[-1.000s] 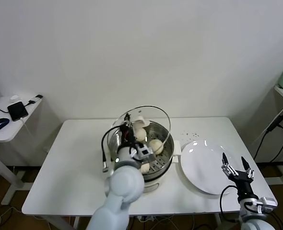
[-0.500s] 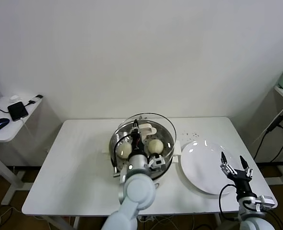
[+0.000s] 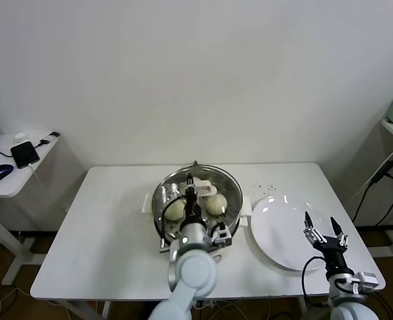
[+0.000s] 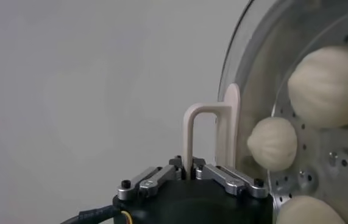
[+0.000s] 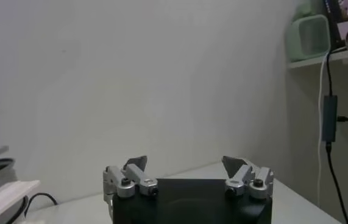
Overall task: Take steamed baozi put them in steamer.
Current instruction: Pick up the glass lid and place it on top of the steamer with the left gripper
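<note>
The left hand (image 3: 191, 189) is over the steamer (image 3: 162, 203), in the middle of the white surface (image 3: 103, 220). It is shut tight on the cream handle (image 4: 205, 131) of the glass lid (image 3: 231, 181), which lies over the pot. The steamed baozi (image 3: 216, 203) sit inside, under the lid. To the right is a white plate (image 3: 280, 227). The right hand (image 3: 323, 231) waits wide open by the plate's right edge, holding nothing.
</note>
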Robot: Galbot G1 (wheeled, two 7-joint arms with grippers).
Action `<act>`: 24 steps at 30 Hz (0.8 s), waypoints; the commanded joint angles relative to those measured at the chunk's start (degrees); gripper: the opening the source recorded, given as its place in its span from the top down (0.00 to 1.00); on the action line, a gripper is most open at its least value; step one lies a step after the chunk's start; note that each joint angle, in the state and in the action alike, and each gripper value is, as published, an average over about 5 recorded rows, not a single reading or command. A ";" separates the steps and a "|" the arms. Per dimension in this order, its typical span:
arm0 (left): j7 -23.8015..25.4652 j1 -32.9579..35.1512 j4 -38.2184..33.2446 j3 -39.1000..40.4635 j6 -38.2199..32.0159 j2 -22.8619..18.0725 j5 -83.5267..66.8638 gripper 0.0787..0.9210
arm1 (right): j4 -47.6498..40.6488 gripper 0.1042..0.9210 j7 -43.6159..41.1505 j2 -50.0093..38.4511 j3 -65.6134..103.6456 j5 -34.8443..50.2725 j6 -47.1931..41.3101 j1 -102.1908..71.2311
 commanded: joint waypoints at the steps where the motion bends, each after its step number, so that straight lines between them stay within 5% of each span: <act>1: -0.99 0.08 1.70 -0.12 -0.38 -1.70 0.75 0.90 | -0.08 0.12 0.14 0.09 -0.18 -0.02 0.05 0.01; 24: -3.65 0.78 2.96 -1.97 -2.50 -1.28 0.70 0.90 | -0.55 0.12 0.28 0.30 -1.09 -0.37 0.52 0.11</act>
